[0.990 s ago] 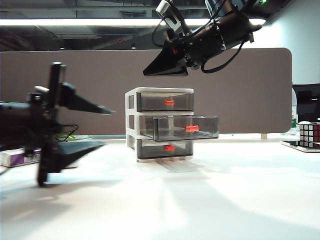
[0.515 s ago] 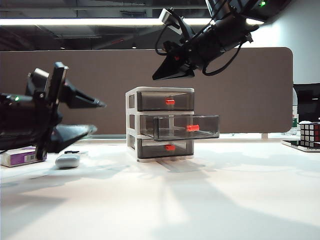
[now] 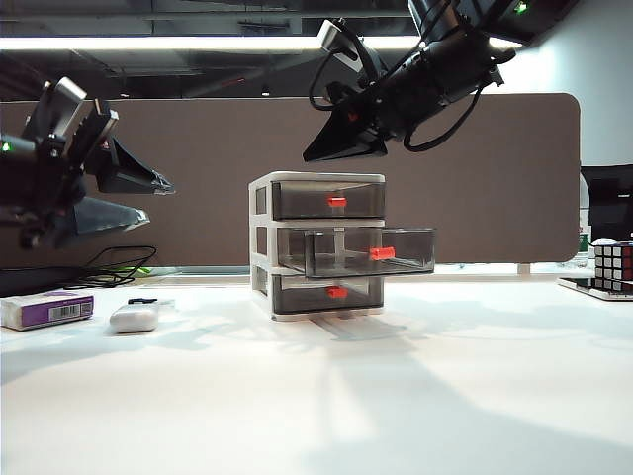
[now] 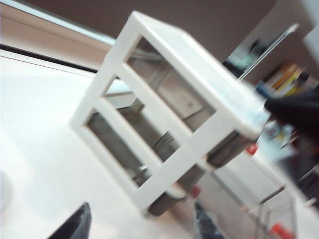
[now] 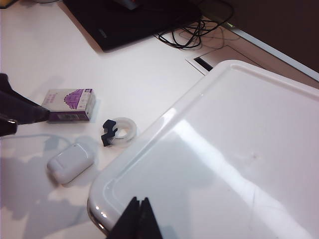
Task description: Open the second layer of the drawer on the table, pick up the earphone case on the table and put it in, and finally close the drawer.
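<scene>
The drawer (image 3: 316, 247) stands mid-table, and its second layer (image 3: 396, 259) is pulled out, orange-red handle forward. The white earphone case (image 3: 134, 317) lies on the table (image 3: 326, 396) to the drawer's left, beside a purple-and-white box (image 3: 46, 309). My left gripper (image 3: 156, 201) hangs open and empty, high above the case at the far left. Its wrist view looks at the drawer's (image 4: 164, 99) side, with the gripper (image 4: 142, 231) open. My right gripper (image 3: 309, 154) hovers shut above the drawer's top. The right wrist view shows that gripper (image 5: 138, 216) over the white top (image 5: 224, 149), and the case (image 5: 70, 163) below.
A small black-and-clear item (image 5: 118, 131) lies between the purple box (image 5: 69, 104) and the drawer. A black slab (image 5: 134, 20) and cables (image 5: 194, 32) lie behind them. A Rubik's cube (image 3: 613, 267) stands at the table's right edge, and a brown partition (image 3: 198, 148) runs along the back.
My left arm has risen from table height and drawn back to the left, uncovering the earphone case. The right gripper has stayed above the drawer, shifting only slightly.
</scene>
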